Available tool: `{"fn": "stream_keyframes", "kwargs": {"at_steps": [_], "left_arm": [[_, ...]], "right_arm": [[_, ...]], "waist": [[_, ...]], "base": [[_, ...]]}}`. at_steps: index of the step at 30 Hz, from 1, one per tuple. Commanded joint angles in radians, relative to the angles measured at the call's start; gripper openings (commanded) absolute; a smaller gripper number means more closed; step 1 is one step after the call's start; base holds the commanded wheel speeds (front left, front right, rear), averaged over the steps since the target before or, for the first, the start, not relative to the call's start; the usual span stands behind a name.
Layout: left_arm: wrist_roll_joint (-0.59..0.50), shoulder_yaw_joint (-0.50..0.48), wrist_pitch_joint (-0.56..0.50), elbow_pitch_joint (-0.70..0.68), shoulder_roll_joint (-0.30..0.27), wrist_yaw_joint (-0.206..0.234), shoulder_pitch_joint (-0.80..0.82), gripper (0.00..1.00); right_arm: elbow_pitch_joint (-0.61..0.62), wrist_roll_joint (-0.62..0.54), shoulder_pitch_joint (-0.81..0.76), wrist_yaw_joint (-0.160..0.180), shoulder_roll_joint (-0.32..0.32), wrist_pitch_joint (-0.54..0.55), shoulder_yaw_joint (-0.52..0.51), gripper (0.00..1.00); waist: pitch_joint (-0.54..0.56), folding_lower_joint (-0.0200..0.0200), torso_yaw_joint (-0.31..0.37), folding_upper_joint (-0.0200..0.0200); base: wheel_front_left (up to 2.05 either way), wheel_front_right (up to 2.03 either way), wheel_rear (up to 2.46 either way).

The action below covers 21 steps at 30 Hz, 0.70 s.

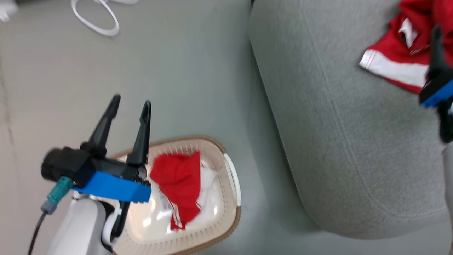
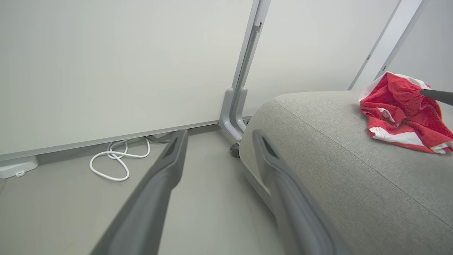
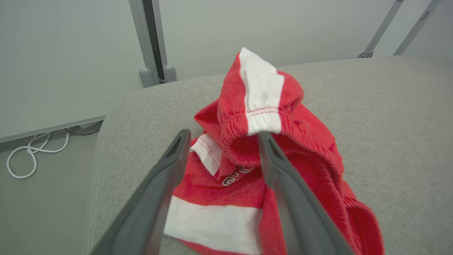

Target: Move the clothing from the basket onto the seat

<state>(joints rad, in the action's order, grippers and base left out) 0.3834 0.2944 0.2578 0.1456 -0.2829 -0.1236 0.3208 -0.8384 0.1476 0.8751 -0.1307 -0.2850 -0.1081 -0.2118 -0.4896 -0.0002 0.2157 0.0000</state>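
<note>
Starting at your left, the left gripper [image 1: 132, 101] hangs over the near-left rim of the basket [image 1: 231, 177]. Its fingers are spread wide with nothing between them, and it is on the move where a reach down into the basket would be short. Inside lies the clothing [image 1: 178, 177] yet to move: a crumpled red garment with thin white stripes and some white fabric beside it, so I judge the task only partway done. The basket stands on the floor [image 1: 184, 71], just beside the rounded front corner of the seat [image 1: 336, 124], which keeps each carry short.

Moving right, a red garment with a white band [image 1: 400, 53] lies bunched on the seat, well in from the edge, so it should not slide off. The right gripper [image 3: 223, 134] is over it with its fingers standing wide. A raised fold of fabric humps up between the tips and seems to brush one finger, but the jaws are not pinching it — mind that it doesn't snag when you lift away.

The seat is grey woven cloth with a stitched seam. The floor is smooth and pale. On it a loop of white cable [image 1: 99, 21] lies by the wall panel [image 2: 106, 71], well apart from the basket, and a grey post [image 2: 244, 71] rises behind the seat's corner.
</note>
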Motion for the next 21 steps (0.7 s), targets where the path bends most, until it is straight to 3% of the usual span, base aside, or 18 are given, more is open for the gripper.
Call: {"fn": "stream_keyframes", "kwargs": {"at_steps": [1, 8, 15, 21], "left_arm": [[0.005, -0.009, 0.005, 0.014, 0.007, 0.002, -0.019, 1.00], [0.023, -0.087, 0.008, 0.068, 0.091, 0.003, -0.138, 1.00], [-0.003, -0.180, 0.008, 0.079, 0.150, 0.000, -0.238, 1.00], [-0.024, -0.229, 0.008, 0.093, 0.172, -0.004, -0.283, 1.00]], "right_arm": [[-0.002, -0.006, -0.032, 0.000, 0.007, -0.006, 0.013, 1.00], [0.109, 0.029, -0.268, 0.000, 0.016, -0.046, 0.108, 1.00], [0.377, 0.014, -0.529, 0.000, 0.084, -0.052, 0.127, 1.00], [0.596, -0.049, -0.693, 0.000, 0.149, -0.018, 0.149, 1.00]], "waist": [[0.070, 0.0002, 0.040, 0.0000], [0.268, 0.0002, -0.007, 0.0000], [0.375, 0.0002, -0.098, 0.0000], [0.405, 0.0002, -0.195, 0.0000]], "base": [[0.00, 0.00, 0.00], [0.00, 0.00, 0.00], [0.00, 0.00, 0.00], [0.00, 0.00, 0.00]]}}
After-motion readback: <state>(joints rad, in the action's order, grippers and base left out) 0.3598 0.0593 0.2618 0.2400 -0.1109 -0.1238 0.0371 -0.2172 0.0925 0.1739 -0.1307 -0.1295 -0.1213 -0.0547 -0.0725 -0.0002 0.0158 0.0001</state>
